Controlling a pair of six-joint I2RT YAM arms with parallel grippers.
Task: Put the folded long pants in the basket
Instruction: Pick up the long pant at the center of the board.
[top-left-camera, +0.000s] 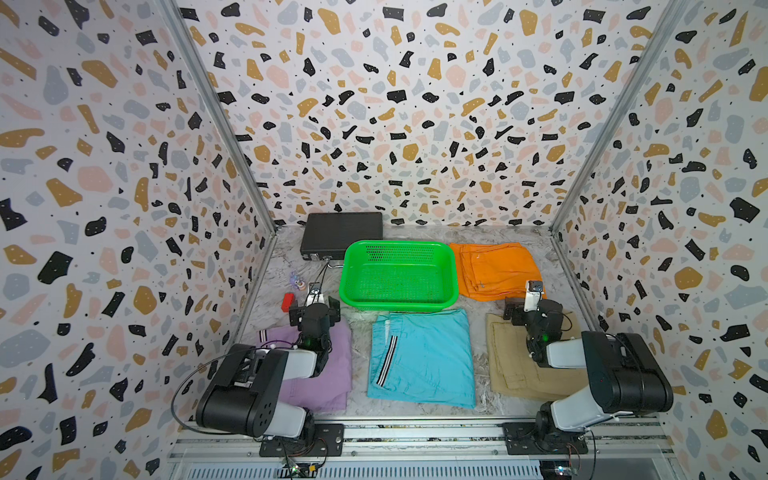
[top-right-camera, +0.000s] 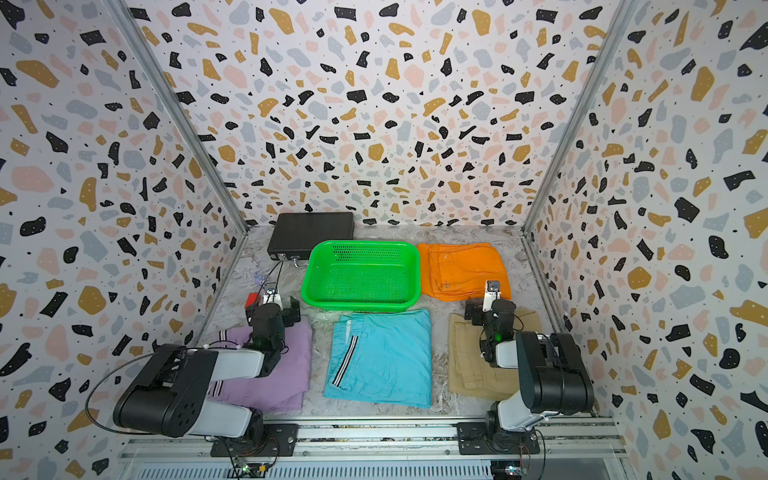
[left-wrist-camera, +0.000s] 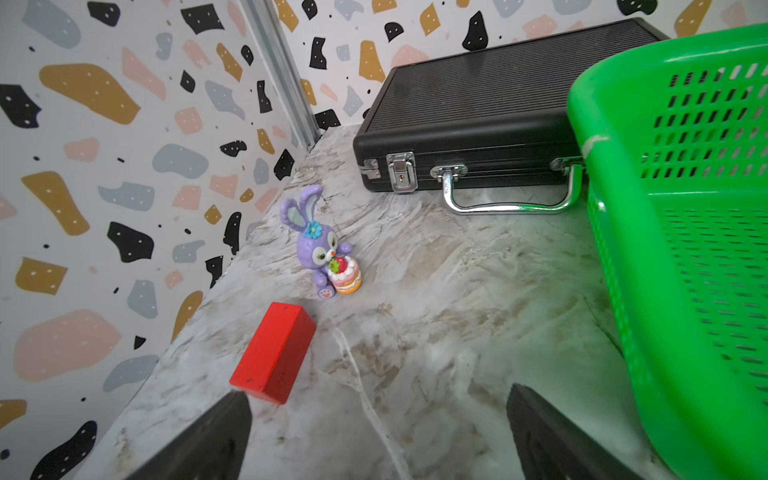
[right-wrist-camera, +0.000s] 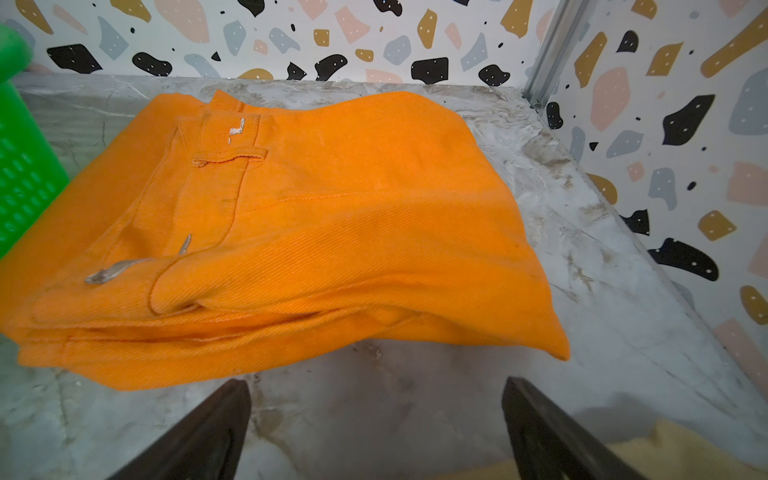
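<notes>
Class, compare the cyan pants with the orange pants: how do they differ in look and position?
The cyan pants carry a black-and-white stripe; the orange pants have none. The cyan pants lie nearer the robot than the basket, the orange pants to its right. Both are folded, on the table, outside the basket.

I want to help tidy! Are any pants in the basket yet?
Not yet. The green basket is empty. Both arms' jaws are open, holding nothing. Left to do: orange pants, blue pants, purple pants and tan pants, all lying on the table.
</notes>
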